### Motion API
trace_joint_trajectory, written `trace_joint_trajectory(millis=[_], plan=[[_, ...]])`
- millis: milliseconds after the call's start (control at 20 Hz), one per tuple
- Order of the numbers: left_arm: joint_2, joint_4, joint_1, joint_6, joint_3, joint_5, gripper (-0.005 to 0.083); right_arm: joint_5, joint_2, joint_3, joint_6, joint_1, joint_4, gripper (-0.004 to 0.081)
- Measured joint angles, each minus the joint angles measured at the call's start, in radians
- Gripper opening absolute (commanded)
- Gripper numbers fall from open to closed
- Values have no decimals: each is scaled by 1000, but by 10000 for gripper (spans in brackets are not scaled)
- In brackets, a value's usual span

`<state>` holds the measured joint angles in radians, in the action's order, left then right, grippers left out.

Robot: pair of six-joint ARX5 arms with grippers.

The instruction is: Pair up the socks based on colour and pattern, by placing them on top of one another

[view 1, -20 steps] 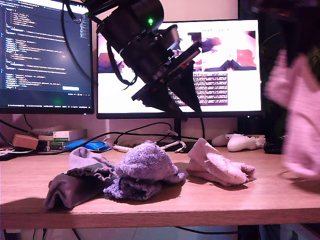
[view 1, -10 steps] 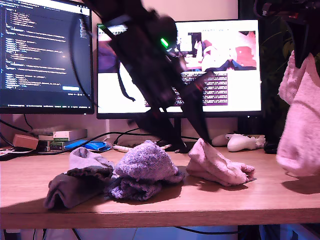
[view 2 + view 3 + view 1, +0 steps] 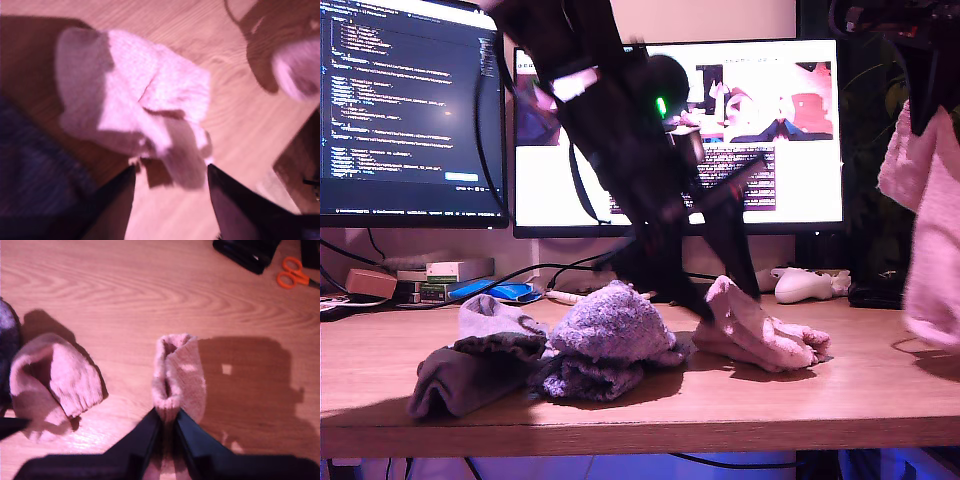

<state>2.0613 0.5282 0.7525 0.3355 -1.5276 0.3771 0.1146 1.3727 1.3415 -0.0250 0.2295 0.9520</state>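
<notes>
A pale pink sock (image 3: 765,338) lies crumpled on the desk right of centre in the exterior view. My first gripper (image 3: 725,297) is down at its near end, and its open fingers straddle the edge of the same sock (image 3: 135,105) without gripping it. At the exterior view's right edge my second gripper (image 3: 923,115) is shut on another pink sock (image 3: 930,240), which hangs above the desk. That held sock (image 3: 178,372) hangs from the shut gripper (image 3: 167,416). A heap of fuzzy blue-purple socks (image 3: 607,335) sits mid-desk. Grey socks (image 3: 470,368) lie toward the exterior view's left.
A white game controller (image 3: 807,286) lies behind the pink sock, near the monitor stand. Two monitors (image 3: 760,130) stand at the back, with small boxes (image 3: 432,276) and cables beneath them. Orange scissors (image 3: 296,276) and a black object (image 3: 245,252) lie on the desk (image 3: 720,405).
My first arm has swung down from in front of the monitors to the pink sock on the desk. The sock in my second gripper has steadied and shifted slightly toward the exterior view's right.
</notes>
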Motion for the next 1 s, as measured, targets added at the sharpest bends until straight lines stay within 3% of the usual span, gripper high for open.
trace_joint_trajectory(millis=[100, 400, 650, 750, 850, 1000], plan=[[11, -29, 6, 2, 0, 7, -36, 0, 0, 0, 0, 0, -1, -13], [11, -75, -21, 2, -29, 99, -21, 0, 0, 0, 1, -4, -1, -13], [23, -87, -148, 50, -383, 89, -21, 0, 0, 0, 1, -13, 6, -13], [6, -55, -193, 51, -470, 109, -21, 0, 0, 0, 1, -13, 8, -12], [-18, 54, -192, 39, -470, 135, -21, 0, 0, 0, 1, -13, 7, -13], [-11, 161, -111, -34, -398, 142, -21, 0, 0, 0, 1, -13, 7, -12]])
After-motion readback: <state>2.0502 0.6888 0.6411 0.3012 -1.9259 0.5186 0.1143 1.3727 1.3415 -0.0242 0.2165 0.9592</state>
